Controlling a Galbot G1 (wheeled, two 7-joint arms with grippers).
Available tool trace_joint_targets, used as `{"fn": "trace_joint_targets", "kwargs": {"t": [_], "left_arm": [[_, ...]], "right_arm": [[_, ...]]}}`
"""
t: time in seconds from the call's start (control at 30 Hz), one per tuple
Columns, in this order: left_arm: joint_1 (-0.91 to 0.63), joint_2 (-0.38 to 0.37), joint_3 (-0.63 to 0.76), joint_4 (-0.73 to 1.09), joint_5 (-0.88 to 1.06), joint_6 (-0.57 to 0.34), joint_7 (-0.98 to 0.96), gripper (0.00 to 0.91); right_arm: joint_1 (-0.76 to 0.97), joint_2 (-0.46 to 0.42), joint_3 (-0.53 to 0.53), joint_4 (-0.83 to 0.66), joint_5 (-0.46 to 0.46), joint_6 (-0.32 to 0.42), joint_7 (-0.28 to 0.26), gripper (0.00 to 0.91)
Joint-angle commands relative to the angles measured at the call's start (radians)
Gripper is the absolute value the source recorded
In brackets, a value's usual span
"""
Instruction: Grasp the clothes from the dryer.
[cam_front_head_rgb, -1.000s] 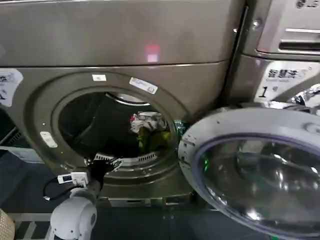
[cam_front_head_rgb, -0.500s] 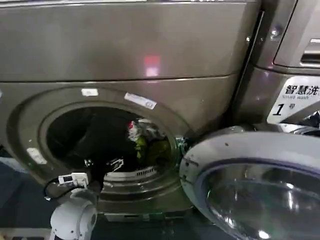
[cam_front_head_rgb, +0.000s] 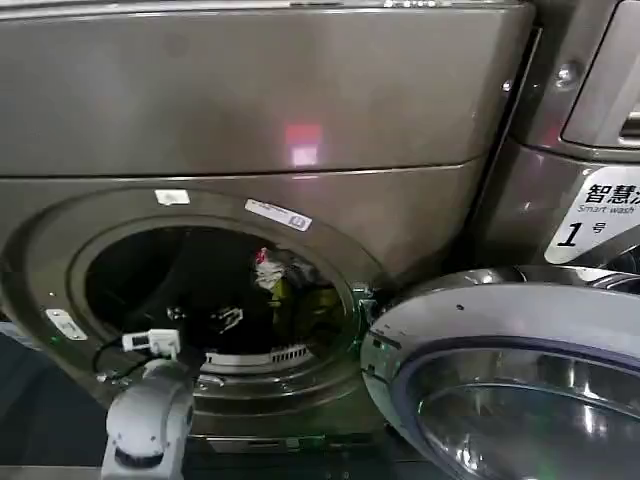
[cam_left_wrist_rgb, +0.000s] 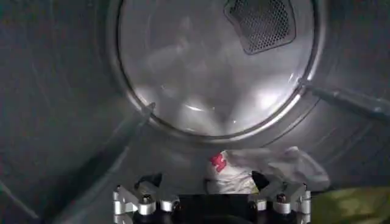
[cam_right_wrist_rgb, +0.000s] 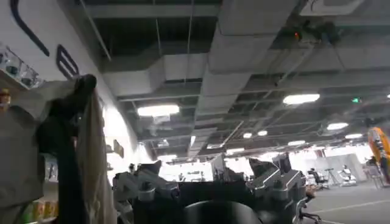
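The dryer (cam_front_head_rgb: 250, 100) stands with its porthole open and its round door (cam_front_head_rgb: 520, 380) swung out to the right. The clothes (cam_front_head_rgb: 285, 275) lie in the steel drum: a white piece with red print (cam_left_wrist_rgb: 244, 173) and a yellow-green piece (cam_left_wrist_rgb: 356, 204) beside it. My left gripper (cam_front_head_rgb: 200, 318) is inside the drum, low and to the left of the heap. It is open (cam_left_wrist_rgb: 204, 180), and the white piece lies just beyond its fingertips, partly between them. My right gripper (cam_right_wrist_rgb: 207, 167) is open and empty, pointing up at a ceiling.
A second machine (cam_front_head_rgb: 590, 150) with a white sticker stands to the right of the dryer. The open door fills the lower right. Inside the drum, a lifter rib (cam_left_wrist_rgb: 350, 100) and a mesh vent (cam_left_wrist_rgb: 262, 21) in the back wall show. Grey cloth (cam_right_wrist_rgb: 36, 158) hangs beside the right gripper.
The left arm has reached from the porthole's lower rim deeper into the drum, toward the clothes. The head view has shifted, so the dryer sits lower.
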Motion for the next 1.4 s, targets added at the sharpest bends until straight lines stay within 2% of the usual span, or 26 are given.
{"fn": "trace_joint_targets", "kwargs": {"t": [0.03, 0.2, 0.57, 1.4], "left_arm": [[-0.179, 0.043, -0.005, 0.077, 0.554, -0.737, 0.494, 0.907], [-0.315, 0.042, 0.019, 0.134, 0.544, -0.761, 0.654, 0.907], [-0.404, 0.019, 0.073, 0.297, 0.633, -0.822, 0.655, 0.907], [-0.375, 0.027, 0.078, 0.515, 0.580, -0.793, 0.655, 0.907]], "right_arm": [[-0.004, -0.003, -0.011, -0.005, -0.003, 0.006, -0.002, 0.907], [0.012, 0.003, -0.035, 0.007, -0.019, 0.006, -0.001, 0.907], [0.014, 0.001, -0.039, -0.005, -0.028, 0.013, -0.002, 0.907], [0.036, 0.000, -0.080, 0.004, -0.056, 0.018, -0.003, 0.907]]}}
